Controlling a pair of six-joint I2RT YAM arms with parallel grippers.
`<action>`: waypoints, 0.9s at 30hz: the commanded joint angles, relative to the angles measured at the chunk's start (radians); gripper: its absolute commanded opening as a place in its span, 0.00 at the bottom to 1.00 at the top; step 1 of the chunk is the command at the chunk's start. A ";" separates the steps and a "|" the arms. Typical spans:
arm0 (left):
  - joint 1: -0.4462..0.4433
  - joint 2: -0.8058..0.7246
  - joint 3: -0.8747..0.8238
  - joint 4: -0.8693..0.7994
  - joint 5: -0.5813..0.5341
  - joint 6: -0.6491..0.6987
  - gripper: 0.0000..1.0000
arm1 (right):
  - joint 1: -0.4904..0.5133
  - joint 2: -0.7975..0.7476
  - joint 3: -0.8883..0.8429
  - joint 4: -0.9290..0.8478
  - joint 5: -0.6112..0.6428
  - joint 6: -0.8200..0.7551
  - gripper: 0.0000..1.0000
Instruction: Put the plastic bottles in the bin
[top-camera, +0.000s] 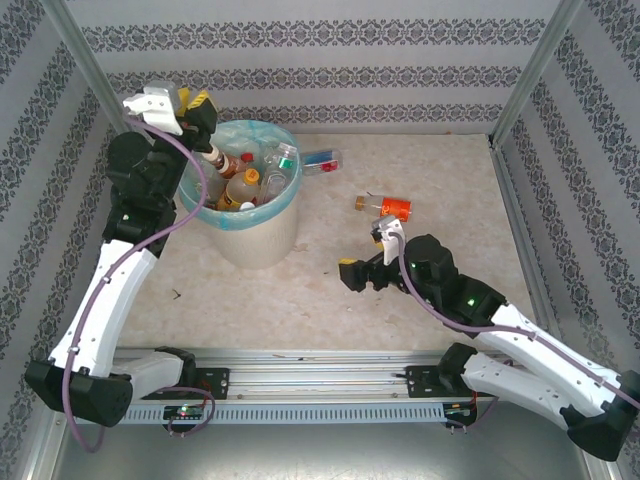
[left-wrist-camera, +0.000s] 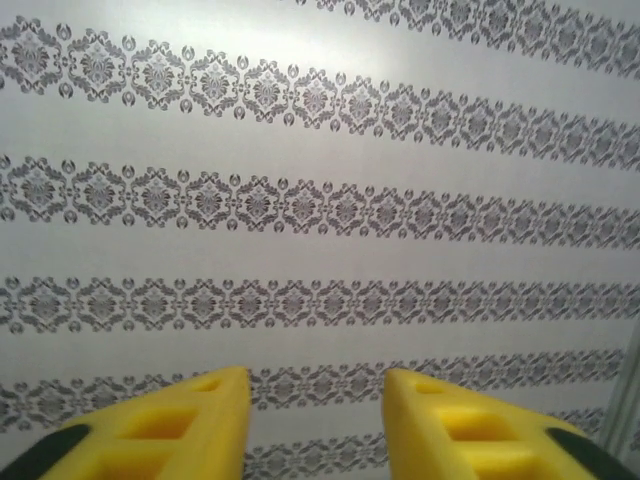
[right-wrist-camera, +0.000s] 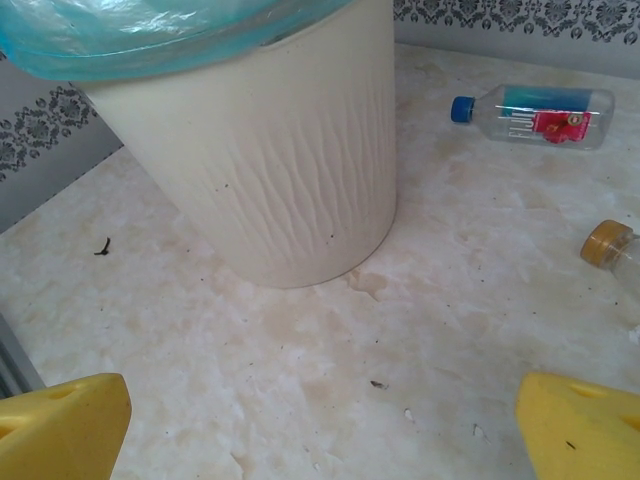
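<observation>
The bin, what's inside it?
Several plastic bottles piled inside the bin, against its turquoise liner. Whatever lies beneath the top ones is covered.

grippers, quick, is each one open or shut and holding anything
Left gripper: partly open, holding nothing.
Right gripper: wide open, holding nothing.

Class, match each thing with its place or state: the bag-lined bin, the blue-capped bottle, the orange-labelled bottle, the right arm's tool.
Things
1. round cream-white bin with turquoise bag liner
2. clear plastic bottle with blue cap
3. clear plastic bottle with orange label
4. right tool

Places or states
A. wide open, empty
B. lying on the table, closest to the bin
C. holding several bottles
D. lying apart from the bin, nearest the right tool

Pairs: 1-C, 2-B, 3-D, 4-A
</observation>
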 joint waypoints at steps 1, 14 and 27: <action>0.010 0.088 0.011 -0.198 -0.044 -0.011 0.28 | 0.010 0.025 0.029 0.017 -0.035 -0.010 0.98; 0.010 0.230 -0.091 -0.362 -0.096 -0.123 0.00 | 0.010 -0.016 -0.036 0.016 0.007 0.017 0.98; 0.010 0.172 -0.081 -0.373 -0.050 -0.068 0.36 | 0.003 0.057 0.045 -0.030 0.148 0.018 0.98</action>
